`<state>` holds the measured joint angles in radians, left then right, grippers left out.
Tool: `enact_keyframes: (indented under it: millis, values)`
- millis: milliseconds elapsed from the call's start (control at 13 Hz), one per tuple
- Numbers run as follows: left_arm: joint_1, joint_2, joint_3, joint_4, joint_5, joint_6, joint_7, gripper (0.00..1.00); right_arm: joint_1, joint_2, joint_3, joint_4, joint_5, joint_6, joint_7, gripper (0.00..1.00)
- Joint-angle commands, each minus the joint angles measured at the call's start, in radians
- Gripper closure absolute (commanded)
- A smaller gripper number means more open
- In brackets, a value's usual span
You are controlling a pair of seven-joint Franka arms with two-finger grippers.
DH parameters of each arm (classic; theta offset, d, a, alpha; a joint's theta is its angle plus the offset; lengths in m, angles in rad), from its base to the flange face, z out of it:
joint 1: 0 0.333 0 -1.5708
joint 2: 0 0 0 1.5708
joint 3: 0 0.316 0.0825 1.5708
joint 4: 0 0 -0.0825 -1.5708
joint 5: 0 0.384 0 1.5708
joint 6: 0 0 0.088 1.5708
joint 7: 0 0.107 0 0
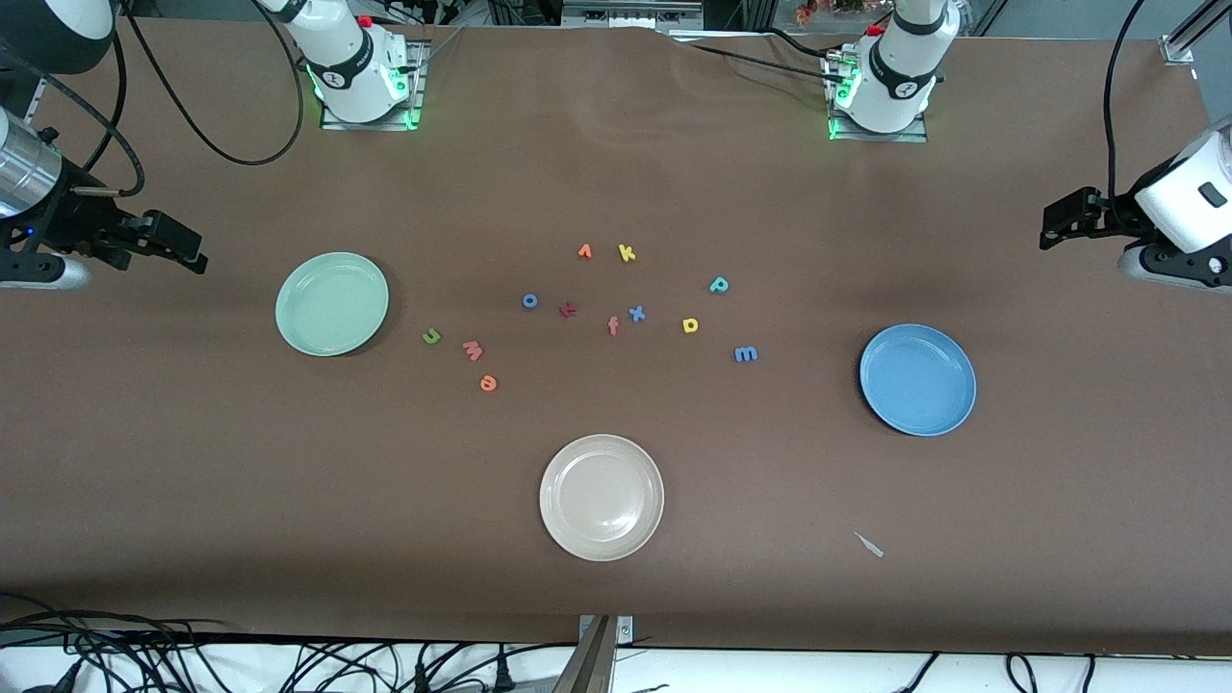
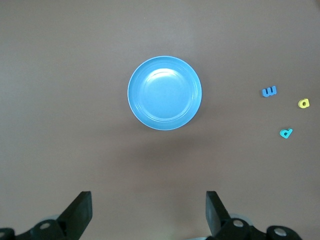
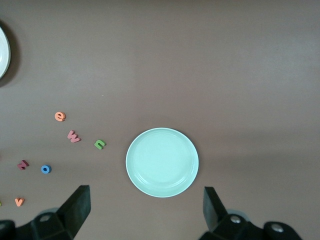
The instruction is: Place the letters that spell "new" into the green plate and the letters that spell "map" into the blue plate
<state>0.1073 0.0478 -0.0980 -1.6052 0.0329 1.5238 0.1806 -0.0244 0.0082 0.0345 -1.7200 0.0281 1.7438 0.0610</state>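
Betw. green plate [image 1: 332,304] & blue plate [image 1: 917,379]: n‑w‑e letters [image 1: 472,350] in diagonal row; both tools [image 2: 148,212] [image 3: 146,210] apart.

**Brown table with three plates and scattered letters**

The brown table [image 1: 616,597] carries a green plate [image 1: 332,304] toward the right arm's end, a blue plate [image 1: 917,379] toward the left arm's end, and a white plate [image 1: 602,497] nearest the front camera. Between them lie small foam letters. The green "n" [image 1: 432,336], pink "w" [image 1: 473,350] and orange "e" [image 1: 488,383] sit near the green plate. The blue "m" [image 1: 746,354], yellow "a" [image 1: 690,325] and teal "p" [image 1: 719,284] lie closer to the blue plate. A small pale scrap [image 1: 869,545] lies apart.
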Motion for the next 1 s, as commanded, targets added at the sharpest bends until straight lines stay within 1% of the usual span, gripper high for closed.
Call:
enact_keyframes:
  millis: [0, 154, 926]
  values:
    - [0.008, 0.004, 0.001, 0.011, -0.025, 0.001, -0.007, 0.0, -0.002, -0.005, 0.002, -0.006, -0.002, 0.008, -0.003, 0.0]
    - [0.012, 0.006, 0.003, 0.013, -0.045, 0.01, -0.007, 0.0, -0.003, -0.005, 0.002, -0.007, -0.001, 0.0, -0.012, 0.0]
    - [0.031, 0.001, -0.002, 0.015, -0.048, 0.009, 0.003, 0.0, -0.002, -0.005, 0.002, -0.006, -0.002, -0.003, -0.015, 0.0]
